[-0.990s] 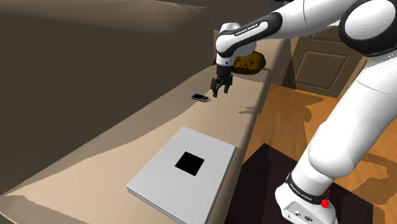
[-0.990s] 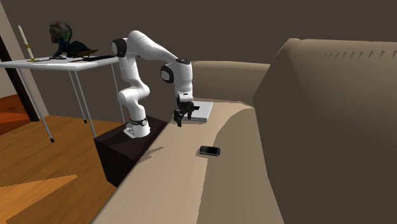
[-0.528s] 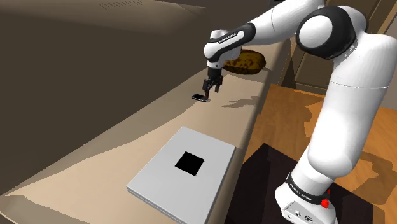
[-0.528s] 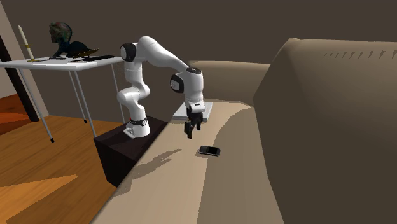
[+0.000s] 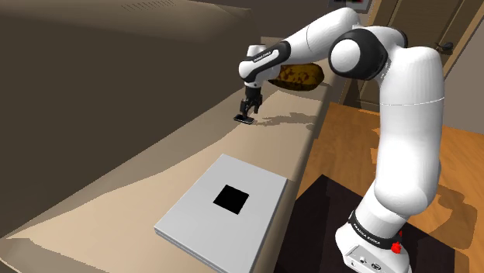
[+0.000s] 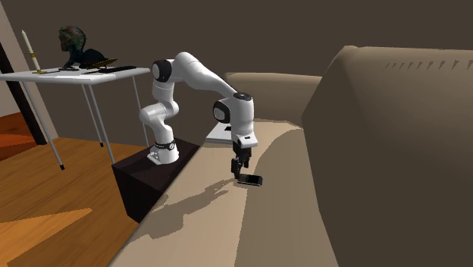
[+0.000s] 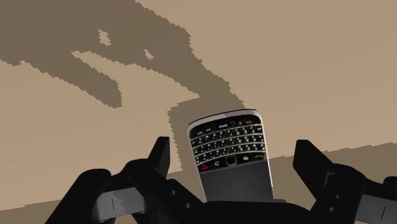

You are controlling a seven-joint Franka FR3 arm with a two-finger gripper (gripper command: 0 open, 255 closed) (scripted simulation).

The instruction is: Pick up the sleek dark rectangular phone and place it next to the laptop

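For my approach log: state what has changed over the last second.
The gripper moved farther from the laptop, across to the phone, and dropped low over it. Its open fingers now straddle the phone without touching it. Nothing was grasped. The phone, laptop and brown lump stayed put.

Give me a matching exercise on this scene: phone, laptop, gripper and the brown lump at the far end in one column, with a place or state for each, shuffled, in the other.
Things
1. phone
2. laptop
3. gripper
4. brown lump

Places and states
A. flat grey slab with a black square on top
B. open, one finger on each side of the phone, not touching it
C. lying flat on the tan surface, keypad up
D. at the far end of the tan surface in the shoulder view, beyond the arm

Pairs: 1-C, 2-A, 3-B, 4-D
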